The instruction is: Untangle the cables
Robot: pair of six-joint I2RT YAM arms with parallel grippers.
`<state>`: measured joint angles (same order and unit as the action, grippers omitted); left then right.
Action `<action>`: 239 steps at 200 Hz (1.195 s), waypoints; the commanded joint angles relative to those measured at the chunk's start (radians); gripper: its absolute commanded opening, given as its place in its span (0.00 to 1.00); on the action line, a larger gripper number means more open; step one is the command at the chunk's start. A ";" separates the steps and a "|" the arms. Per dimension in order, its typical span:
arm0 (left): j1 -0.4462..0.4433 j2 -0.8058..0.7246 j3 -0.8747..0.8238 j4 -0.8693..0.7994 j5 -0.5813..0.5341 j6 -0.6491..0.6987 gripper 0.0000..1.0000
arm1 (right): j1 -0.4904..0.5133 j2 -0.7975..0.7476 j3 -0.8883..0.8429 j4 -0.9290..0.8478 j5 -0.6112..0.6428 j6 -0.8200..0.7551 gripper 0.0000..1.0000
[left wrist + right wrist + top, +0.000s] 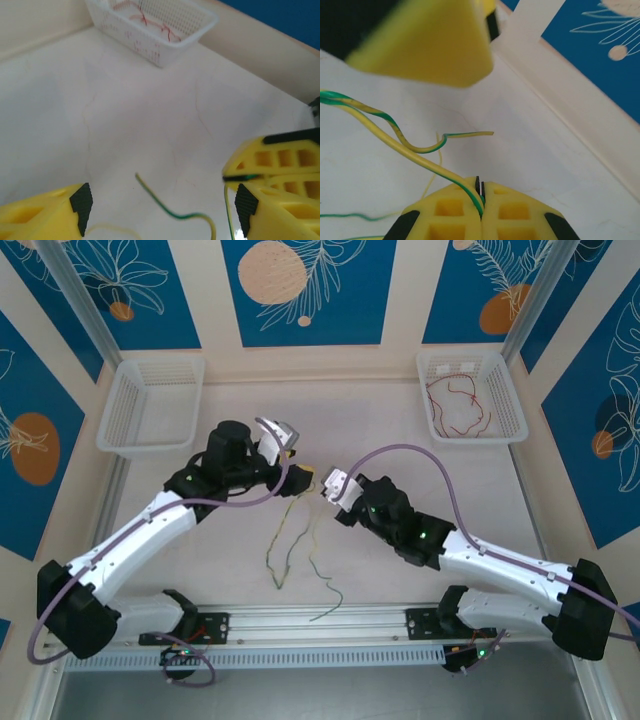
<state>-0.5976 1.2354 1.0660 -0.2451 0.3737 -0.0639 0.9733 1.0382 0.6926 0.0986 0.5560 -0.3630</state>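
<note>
Thin green-and-yellow cables [287, 540] hang in a loose tangle from mid-table down toward the near edge. My right gripper [323, 491] is shut on one green-and-yellow cable [432, 167], which runs off to the left from its closed tips [480, 192]. Just left of it, my left gripper [298, 466] is open. A free green-and-yellow cable end [170, 210] curls between its pads [81, 201] without touching them. The right gripper's closed yellow fingers [272, 162] sit beside the left gripper's right finger. A red cable [457, 400] lies in the far right basket [505, 390].
An empty white basket [150, 405] stands at the far left. The right basket [200, 22] with the red cable [145, 19] lies ahead in the left wrist view. A low wall [570, 95] borders the table. The arm bases and a rail [320, 625] line the near edge.
</note>
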 commanded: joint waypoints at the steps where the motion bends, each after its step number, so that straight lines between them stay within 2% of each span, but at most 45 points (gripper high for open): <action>1: 0.040 0.055 0.078 -0.122 0.114 -0.058 0.77 | 0.048 -0.007 -0.037 0.183 0.113 -0.142 0.00; 42: 0.076 0.158 0.140 -0.174 0.314 -0.100 0.87 | 0.074 0.024 -0.054 0.266 0.174 -0.228 0.00; 75: 0.072 0.241 0.201 -0.283 0.427 -0.042 0.90 | 0.076 0.063 -0.047 0.297 0.200 -0.256 0.00; 92: 0.071 0.280 0.216 -0.328 0.449 -0.020 0.88 | 0.074 0.071 -0.038 0.292 0.193 -0.249 0.00; 152: 0.066 0.320 0.214 -0.321 0.490 -0.012 0.62 | 0.061 0.080 -0.035 0.315 0.210 -0.265 0.00; 166: 0.066 0.338 0.227 -0.354 0.497 0.013 0.44 | 0.058 0.077 -0.038 0.325 0.217 -0.278 0.00; 177: 0.065 0.349 0.237 -0.381 0.489 0.028 0.35 | 0.053 0.074 -0.041 0.328 0.220 -0.283 0.00; 190: 0.066 0.354 0.242 -0.395 0.478 0.037 0.14 | 0.048 0.071 -0.043 0.334 0.226 -0.291 0.00; 203: 0.069 0.351 0.242 -0.394 0.463 0.037 0.00 | 0.042 0.067 -0.046 0.340 0.231 -0.295 0.00; 220: 0.075 0.342 0.243 -0.386 0.459 0.024 0.00 | 0.032 0.059 -0.045 0.322 0.227 -0.284 0.00; 239: 0.086 0.330 0.254 -0.383 0.398 0.010 0.00 | 0.022 0.056 -0.049 0.312 0.234 -0.279 0.00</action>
<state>-0.5236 1.5837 1.2858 -0.5915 0.8112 -0.0536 1.0126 1.1221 0.6456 0.3584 0.7418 -0.6376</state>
